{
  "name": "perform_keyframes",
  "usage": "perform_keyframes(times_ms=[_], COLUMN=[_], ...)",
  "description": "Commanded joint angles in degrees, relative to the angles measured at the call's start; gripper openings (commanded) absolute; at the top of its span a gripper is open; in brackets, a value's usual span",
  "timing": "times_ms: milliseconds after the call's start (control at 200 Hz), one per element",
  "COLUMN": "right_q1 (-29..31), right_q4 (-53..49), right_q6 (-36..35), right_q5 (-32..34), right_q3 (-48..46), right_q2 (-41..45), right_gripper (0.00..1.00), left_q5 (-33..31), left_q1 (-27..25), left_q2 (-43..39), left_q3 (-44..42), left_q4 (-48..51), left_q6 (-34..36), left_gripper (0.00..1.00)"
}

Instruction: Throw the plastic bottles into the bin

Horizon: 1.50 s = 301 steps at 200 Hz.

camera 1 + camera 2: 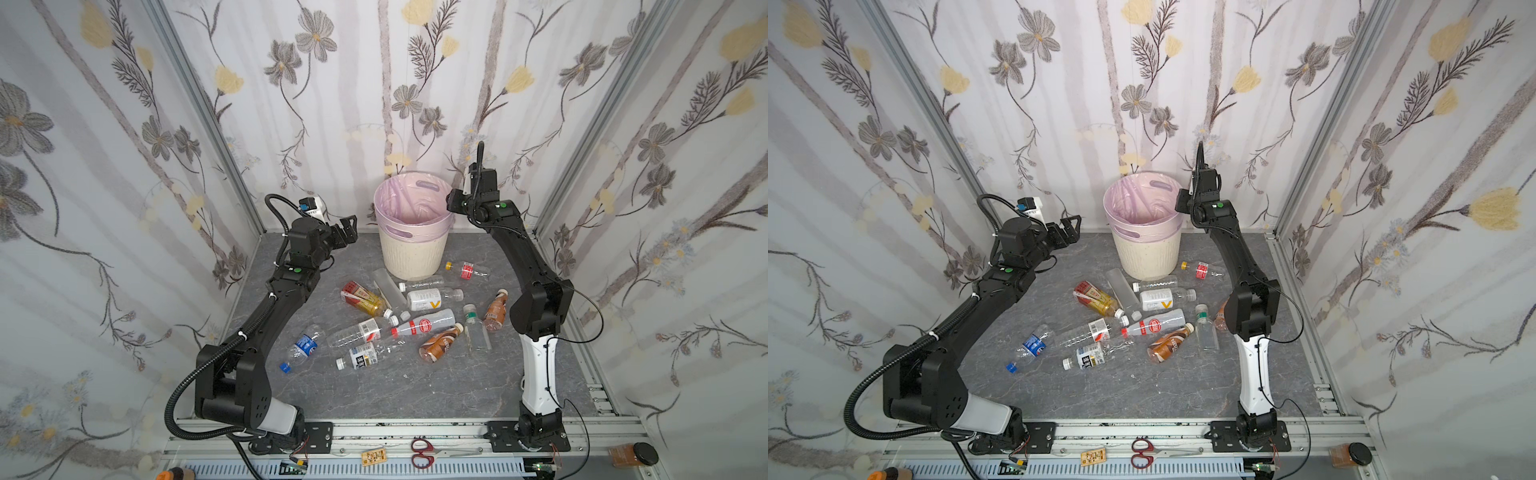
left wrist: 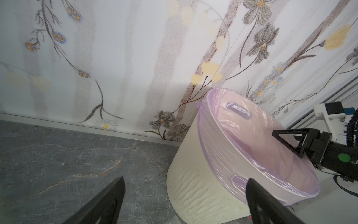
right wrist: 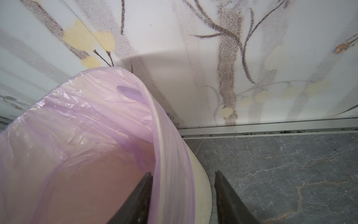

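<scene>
Tipping worries us — with the right gripper [image 3: 182, 173] clamped on the rim of the bin [image 1: 411, 257] at mid-frame and the left gripper [image 1: 349, 227] open, empty, any tug could topple it onto the plastic bottles [image 1: 424, 326] strewn just below.

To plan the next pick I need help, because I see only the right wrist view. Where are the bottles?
Observer: The bottles lie on the table, in front of the bin.
Operator: Does the other gripper hold one?
Observer: No, the left gripper is open and empty.
Operator: Which bottle is nearest to my arm?
Observer: A brown bottle, beside the elbow of the right arm.
</scene>
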<state>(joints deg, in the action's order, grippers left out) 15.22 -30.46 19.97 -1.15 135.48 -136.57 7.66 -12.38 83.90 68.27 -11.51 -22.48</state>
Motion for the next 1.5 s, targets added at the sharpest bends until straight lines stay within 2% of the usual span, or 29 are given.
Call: perform_keyframes(times_ms=[0,365,1499], right_q1=[0.74,2.64,13.08], right_q4=[2.81,9.54,23.39], right_q6=[1.45,5.41,10.42], right_q5=[-1.34,-1.69,-7.27], right_q3=[0.26,0.26,0.57], right_q2=[-0.41,-2.26,-6.41], right_gripper=[0.15,0.05,0.02], left_q5=[-0.99,-3.65,-14.46], left_q1=[-0.05,0.08,0.15], left_q2=[-1.02,-2.66,-10.07], left_q3=[-0.14,-2.32,-5.43], left_q4=[0.00,0.48,6.23], left_q6=[0.72,0.99,1.85], left_gripper=[1.00,1.00,1.00])
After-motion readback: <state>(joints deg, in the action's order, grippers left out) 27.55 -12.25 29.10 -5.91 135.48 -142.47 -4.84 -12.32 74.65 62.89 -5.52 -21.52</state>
